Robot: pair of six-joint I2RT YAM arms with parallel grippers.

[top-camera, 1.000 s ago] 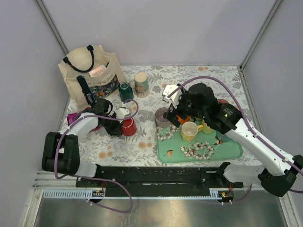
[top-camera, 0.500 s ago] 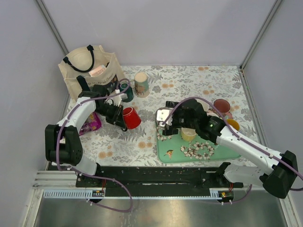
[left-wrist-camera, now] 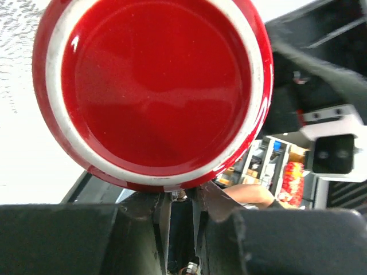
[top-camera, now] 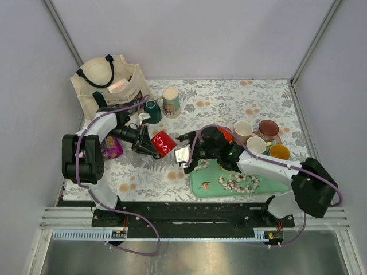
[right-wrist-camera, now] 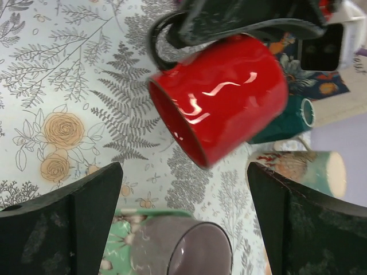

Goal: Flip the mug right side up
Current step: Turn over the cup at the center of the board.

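My left gripper [top-camera: 150,144] is shut on a red mug [top-camera: 163,143] and holds it above the floral tablecloth, tilted on its side with the mouth toward the lower right. In the left wrist view the mug's red base [left-wrist-camera: 152,86] fills the top, and the gripper [left-wrist-camera: 178,197] pinches it at its lower edge. My right gripper [top-camera: 184,154] is open and empty, well above the table near the tray's left corner. In the right wrist view the right gripper [right-wrist-camera: 184,169] spans a grey mug [right-wrist-camera: 183,246], with the red mug [right-wrist-camera: 221,94] just beyond.
A green tray [top-camera: 252,184] with scattered white bits lies at front right. Several mugs [top-camera: 256,144] stand on it. A teal mug [top-camera: 152,109], a patterned mug [top-camera: 171,102] and a tote bag [top-camera: 109,86] are at back left. A purple packet [top-camera: 109,148] lies left.
The left arm lifted the red mug off the cloth and tipped it from upside down onto its side. The right arm swung left and down to the tray's left corner.
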